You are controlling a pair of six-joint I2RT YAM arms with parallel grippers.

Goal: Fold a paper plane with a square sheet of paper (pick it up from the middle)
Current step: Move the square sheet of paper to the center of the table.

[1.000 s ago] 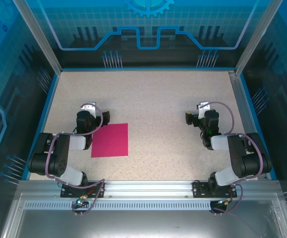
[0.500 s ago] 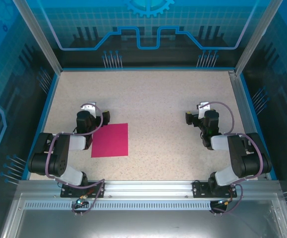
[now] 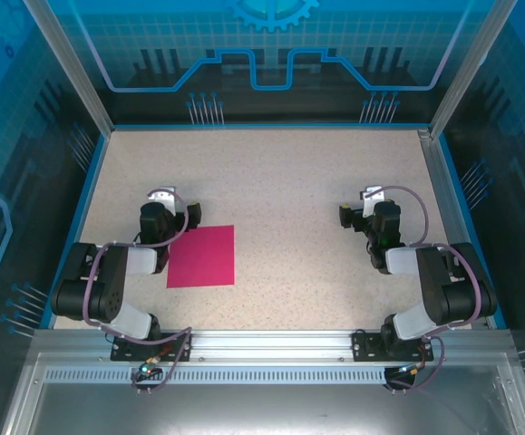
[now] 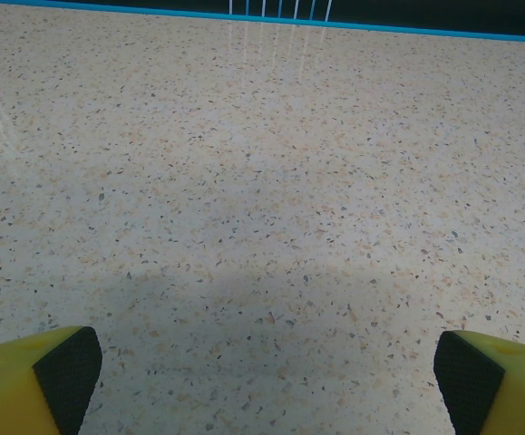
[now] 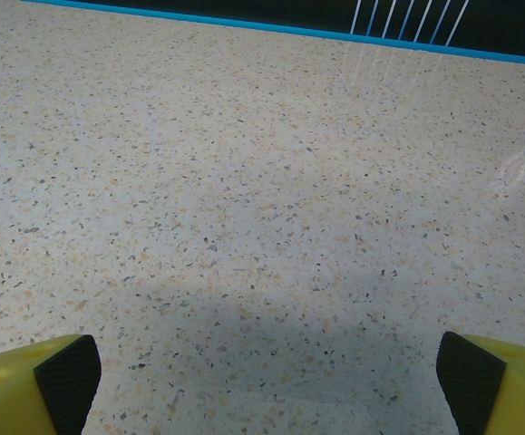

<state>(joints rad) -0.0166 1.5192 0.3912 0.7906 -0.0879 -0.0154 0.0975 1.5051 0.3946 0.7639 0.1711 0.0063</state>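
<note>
Nothing has moved in the last second. The left gripper (image 4: 264,372) and right gripper (image 5: 267,372) both stay spread wide over the bare speckled table (image 3: 289,181). The square sheet of paper (image 3: 201,256) lies flat, apparently uncreased, just right of and nearer than the left gripper, so folding hasn't started.

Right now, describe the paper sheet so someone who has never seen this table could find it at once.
On the speckled beige table, look at the near left part, just right of the left arm. The square sheet of paper lies flat there, the one magenta-pink thing on that pale surface.
</note>
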